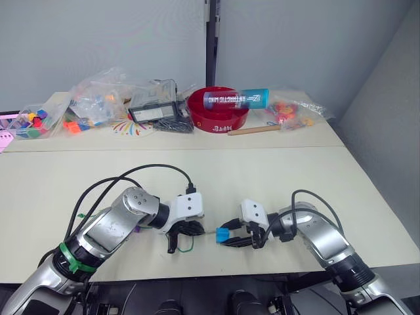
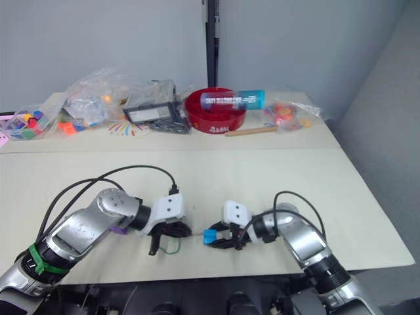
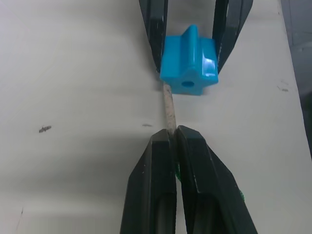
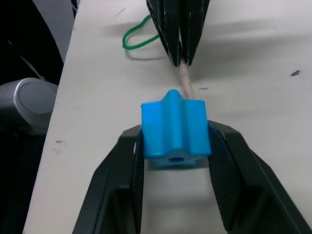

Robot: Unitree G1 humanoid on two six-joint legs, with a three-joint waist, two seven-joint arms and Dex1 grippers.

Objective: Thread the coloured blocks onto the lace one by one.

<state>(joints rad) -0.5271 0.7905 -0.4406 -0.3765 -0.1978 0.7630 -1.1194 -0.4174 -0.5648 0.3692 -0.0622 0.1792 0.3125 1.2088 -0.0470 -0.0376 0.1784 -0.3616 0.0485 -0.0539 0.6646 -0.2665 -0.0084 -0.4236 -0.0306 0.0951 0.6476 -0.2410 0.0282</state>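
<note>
Both jaws are clamped: the left gripper [image 3: 173,134] on the lace's stiff tip [image 3: 168,108], the right gripper [image 4: 176,141] on the sky-blue block [image 4: 175,134]. With the tip beside the bore, it could be jammed against the block's face.

The left gripper [image 1: 176,237] and the right gripper [image 1: 222,237] face each other at the near edge of the table [image 1: 262,177]. A star-shaped block [image 4: 175,129] sits between the right fingers [image 4: 114,180]. The lace's stiff tip [image 3: 168,108] sticks out ahead of the left fingertips [image 3: 163,146] and reaches the block's near face (beside its hole). The lace [image 4: 139,39] loops on the table behind the left fingers.
</note>
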